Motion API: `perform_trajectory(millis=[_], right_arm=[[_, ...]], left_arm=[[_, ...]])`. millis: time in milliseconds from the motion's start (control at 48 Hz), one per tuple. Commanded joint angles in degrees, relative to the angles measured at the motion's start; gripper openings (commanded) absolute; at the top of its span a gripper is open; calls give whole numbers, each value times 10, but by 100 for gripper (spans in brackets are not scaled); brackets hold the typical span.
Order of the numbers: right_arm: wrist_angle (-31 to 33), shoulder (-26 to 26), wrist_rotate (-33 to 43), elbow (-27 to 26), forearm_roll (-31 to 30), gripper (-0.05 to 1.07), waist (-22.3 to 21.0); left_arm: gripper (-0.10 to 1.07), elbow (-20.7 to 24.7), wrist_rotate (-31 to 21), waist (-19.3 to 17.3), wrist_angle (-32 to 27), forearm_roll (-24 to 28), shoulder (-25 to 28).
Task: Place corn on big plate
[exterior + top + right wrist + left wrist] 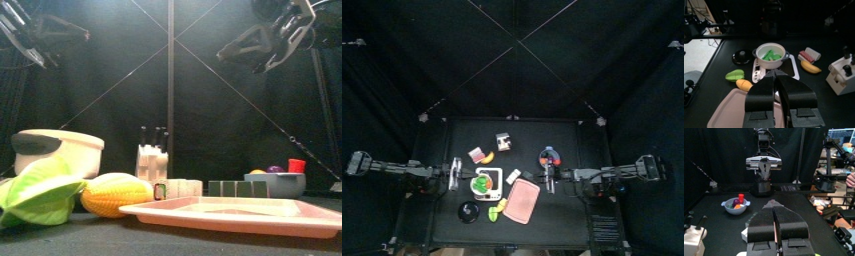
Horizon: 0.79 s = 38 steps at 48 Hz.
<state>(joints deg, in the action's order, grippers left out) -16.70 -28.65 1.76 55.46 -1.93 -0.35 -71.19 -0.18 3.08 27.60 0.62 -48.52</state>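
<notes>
The corn [744, 84] is a small yellow oblong lying on the table just off the edge of the big plate [725, 116], a flat pink rectangle. In the front view the corn [116, 195] sits left of the plate [241, 212]. From above, the corn [496, 209] lies at the plate's [524, 203] left side. My right gripper [777, 73] hangs above the plate's far end, shut and holding nothing. My left gripper [774, 203] is shut and holds nothing, hovering left of the white pot [486, 182].
A green leaf piece [734, 75] lies by the corn. A white pot of greens [771, 54] stands on a square plate. Farther off are a yellow wedge [809, 66], a white knife block [844, 70] and a small bowl of coloured pieces [735, 205]. A person's hand [851, 178] shows beyond the curtains.
</notes>
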Motion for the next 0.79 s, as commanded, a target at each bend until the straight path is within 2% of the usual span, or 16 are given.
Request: perform_trajectory(millis=[0, 229, 417, 542, 771], right_arm=[[-3, 35, -1, -27, 13, 3, 10], [12, 137, 0, -69, 21, 3, 50], [89, 195, 3, -107, 42, 7, 73], [156, 216, 3, -136, 54, 14, 79], [195, 282, 2, -201, 40, 35, 96]], left_arm=[[-4, 8, -1, 4, 6, -2, 17], [-4, 4, -1, 11, 6, -5, 40], [-4, 2, -1, 20, 6, -5, 40], [-4, -2, 0, 26, 6, -5, 40], [-4, -4, 0, 26, 5, -5, 40]])
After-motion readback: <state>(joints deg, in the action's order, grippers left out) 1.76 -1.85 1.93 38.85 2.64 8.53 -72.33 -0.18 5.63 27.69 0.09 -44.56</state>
